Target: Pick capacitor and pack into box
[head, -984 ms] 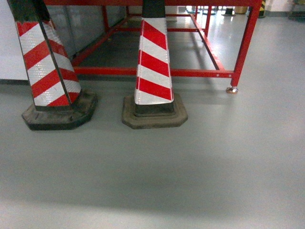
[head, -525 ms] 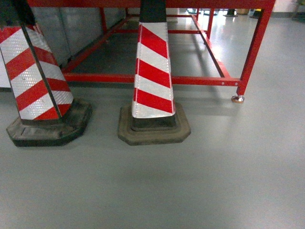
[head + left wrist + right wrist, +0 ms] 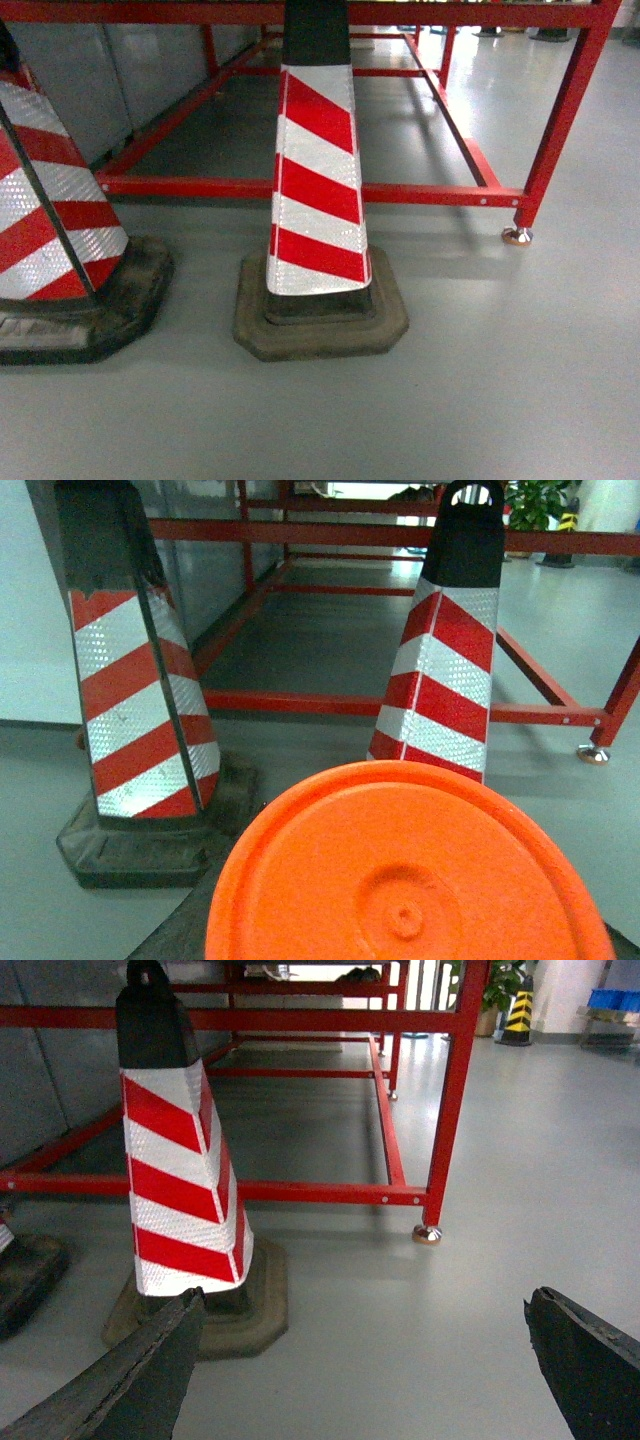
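Box: not in any view, so direction from either pincer unknowable. Right gripper (image 3: 365,1360) spread wide, empty, facing striped cone (image 3: 185,1180) and red frame (image 3: 455,1090). Left gripper around orange disc (image 3: 405,875); holding it.

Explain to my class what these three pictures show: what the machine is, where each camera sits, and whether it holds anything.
This is a wheeled robot with two arms, each carrying a wrist camera, plus a head camera looking forward. The head view shows a grey floor with two red-and-white striped cones, the middle cone and the left cone, before a red metal frame. The left wrist view adds an orange disc close below the camera, held in the left gripper; its purpose is unclear. The right wrist view shows the right gripper, its dark fingers wide apart, holding nothing. No box appears.
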You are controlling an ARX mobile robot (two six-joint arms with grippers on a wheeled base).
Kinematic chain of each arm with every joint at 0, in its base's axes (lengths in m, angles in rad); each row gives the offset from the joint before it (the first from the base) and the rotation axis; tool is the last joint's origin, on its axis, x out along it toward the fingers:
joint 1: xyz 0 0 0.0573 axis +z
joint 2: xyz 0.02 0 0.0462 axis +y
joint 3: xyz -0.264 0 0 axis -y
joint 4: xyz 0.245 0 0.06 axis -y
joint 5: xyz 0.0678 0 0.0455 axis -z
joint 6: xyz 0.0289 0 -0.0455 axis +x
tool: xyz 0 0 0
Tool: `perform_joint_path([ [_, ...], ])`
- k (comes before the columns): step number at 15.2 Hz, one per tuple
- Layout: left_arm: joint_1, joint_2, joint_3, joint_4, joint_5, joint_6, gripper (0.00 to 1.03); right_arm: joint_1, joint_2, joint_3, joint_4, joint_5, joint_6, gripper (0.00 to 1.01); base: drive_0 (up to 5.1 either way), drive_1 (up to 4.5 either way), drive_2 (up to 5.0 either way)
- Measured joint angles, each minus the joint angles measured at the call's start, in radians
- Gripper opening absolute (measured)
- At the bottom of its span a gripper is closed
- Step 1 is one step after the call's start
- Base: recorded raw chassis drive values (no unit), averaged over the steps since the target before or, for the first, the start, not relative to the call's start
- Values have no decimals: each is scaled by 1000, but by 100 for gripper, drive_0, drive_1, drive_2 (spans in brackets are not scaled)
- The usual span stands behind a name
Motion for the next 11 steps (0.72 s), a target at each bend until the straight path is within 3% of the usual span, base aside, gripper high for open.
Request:
perform_joint_path([
  [5, 0, 0, 0, 3, 0, 0, 43, 0, 0, 0, 6, 0, 0, 98, -3, 401, -407],
  [11, 0, 0, 0, 2, 0, 0, 43, 0, 0, 0, 5, 0, 0, 98, 0, 0, 0],
])
